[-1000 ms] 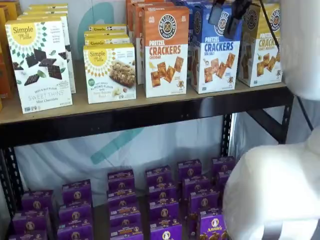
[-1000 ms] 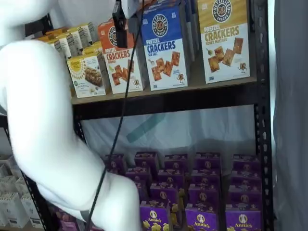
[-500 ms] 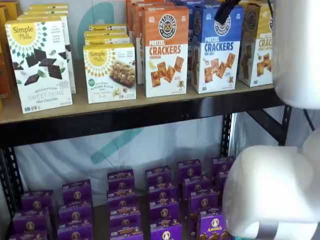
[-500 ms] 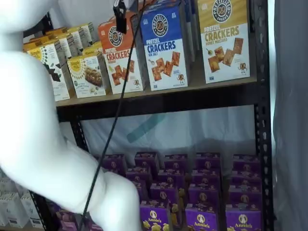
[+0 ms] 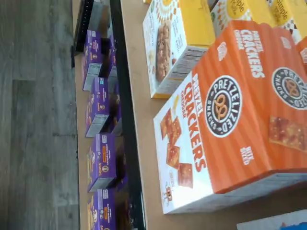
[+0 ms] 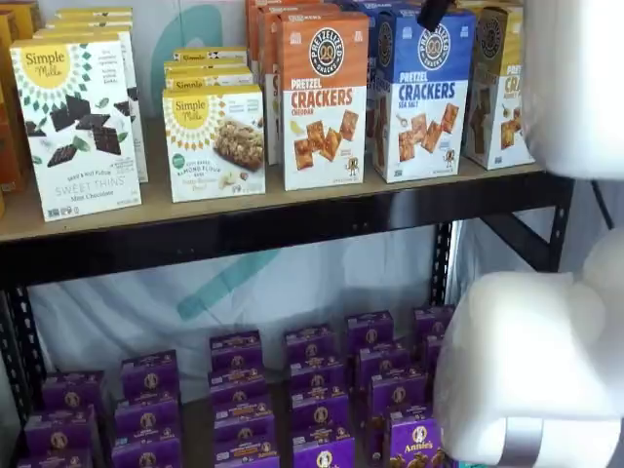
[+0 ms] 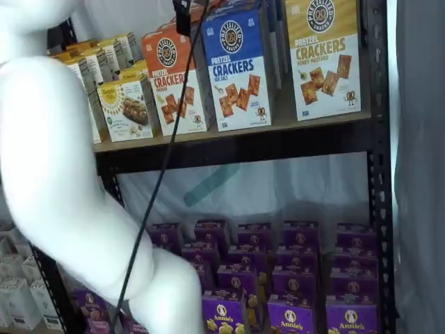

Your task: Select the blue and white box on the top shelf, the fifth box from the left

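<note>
Up on the top shelf [image 6: 292, 210] the blue and white box [image 6: 422, 93] stood upright at the front edge, face out, and it showed just as plainly in the other shelf view [image 7: 238, 69]. To one side of it, just beside, sat the orange Cheddar carton [image 6: 324, 97]; on the other side stood the yellow-topped carton [image 7: 322, 56], a little apart. Further along the board were the Simple Mills bar box [image 6: 214, 141] and the taller Sweet Thins box [image 6: 76, 127].

The gripper [image 6: 432, 14] hung from above, only a black fingertip showing in front of the blue top of the target box, with the cable [image 7: 163, 174] trailing down past the shelf. One dark finger end was all either shelf view gave, so the pictures alone did not show the gap; the jaws stood wide apart and nothing was in them. The big white arm [image 6: 531, 361] filled the corner of the shelf view.

The wrist view, turned on its side, looked straight onto the orange carton [image 5: 230, 120], with just a sliver of the blue box's corner [image 5: 278, 223] at the edge. Down below, the small purple boxes [image 6: 312, 390] sat in rows on the lower level.
</note>
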Available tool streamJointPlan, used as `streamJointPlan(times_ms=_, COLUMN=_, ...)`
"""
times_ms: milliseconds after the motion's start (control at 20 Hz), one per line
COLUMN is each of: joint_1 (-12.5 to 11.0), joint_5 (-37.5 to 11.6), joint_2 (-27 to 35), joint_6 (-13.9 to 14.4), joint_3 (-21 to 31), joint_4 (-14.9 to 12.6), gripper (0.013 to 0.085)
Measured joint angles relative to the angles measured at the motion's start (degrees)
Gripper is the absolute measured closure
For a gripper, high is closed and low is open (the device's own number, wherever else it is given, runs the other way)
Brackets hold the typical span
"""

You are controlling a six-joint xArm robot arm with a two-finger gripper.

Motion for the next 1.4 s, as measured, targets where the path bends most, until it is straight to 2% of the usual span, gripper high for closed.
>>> streamJointPlan(times_ms=650, joint_1=2.3, joint_5=-1.6, joint_2=9.1, joint_6=0.4, joint_3=-7.0, joint_4=-1.7, gripper=0.013)
streamJointPlan(times_ms=1400, joint_1=3.7, joint_5=-3.2, joint_2=15.1, joint_6=-0.5, joint_3=-11.1, joint_4=-4.9, gripper=0.013)
